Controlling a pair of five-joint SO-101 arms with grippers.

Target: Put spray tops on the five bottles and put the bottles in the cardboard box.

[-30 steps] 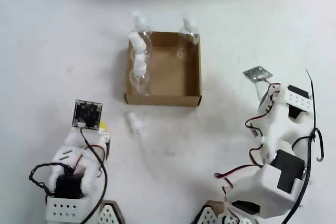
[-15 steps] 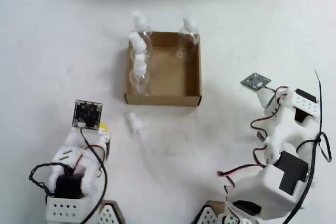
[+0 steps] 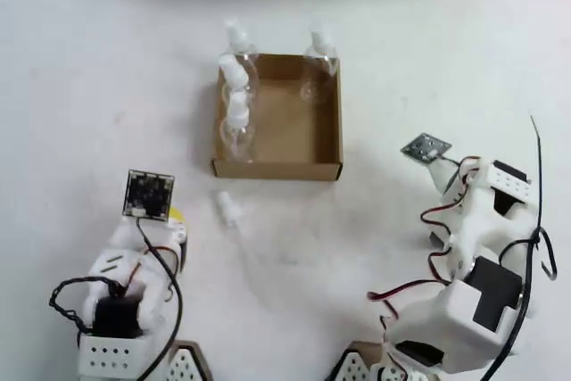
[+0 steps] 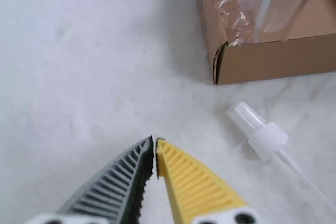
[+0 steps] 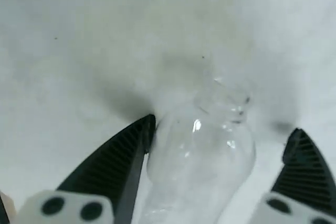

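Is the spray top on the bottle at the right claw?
Off: the bottle shows a bare open neck; a spray top lies loose by the cardboard box.

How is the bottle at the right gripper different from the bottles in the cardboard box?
The bottle between the right gripper's open fingers has a bare, open neck; the four bottles in the cardboard box each wear a white spray top. It is outside the box; they stand inside it, three along one wall, one across. All are clear plastic.
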